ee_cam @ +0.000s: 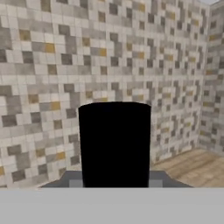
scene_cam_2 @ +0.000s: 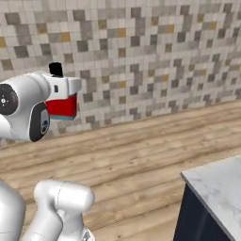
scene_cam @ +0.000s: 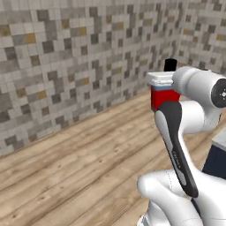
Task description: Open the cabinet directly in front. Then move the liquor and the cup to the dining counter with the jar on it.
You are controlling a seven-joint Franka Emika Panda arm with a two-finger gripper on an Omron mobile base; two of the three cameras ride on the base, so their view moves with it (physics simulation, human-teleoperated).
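Note:
The liquor (scene_cam: 163, 99) hangs in the air in front of the arm, upright, with its red body and its black cap (scene_cam: 170, 65) showing. My gripper (scene_cam: 161, 84) is shut on its upper part. From the other side the liquor (scene_cam_2: 61, 107) shows below the white hand (scene_cam_2: 63, 87). In the hand view the black cap (ee_cam: 114, 144) stands large at the centre. A corner of the dining counter (scene_cam_2: 217, 184), marble over a navy base, lies at the lower right, below and to the right of the bottle. The cup, the jar and the cabinet are out of view.
A wall of small grey, beige and ochre mosaic tiles (scene_cam_2: 150, 61) runs across ahead. A wooden plank floor (scene_cam: 75, 163) stretches between it and me. The counter's edge (scene_cam: 219, 142) also shows at the far right, behind my arm.

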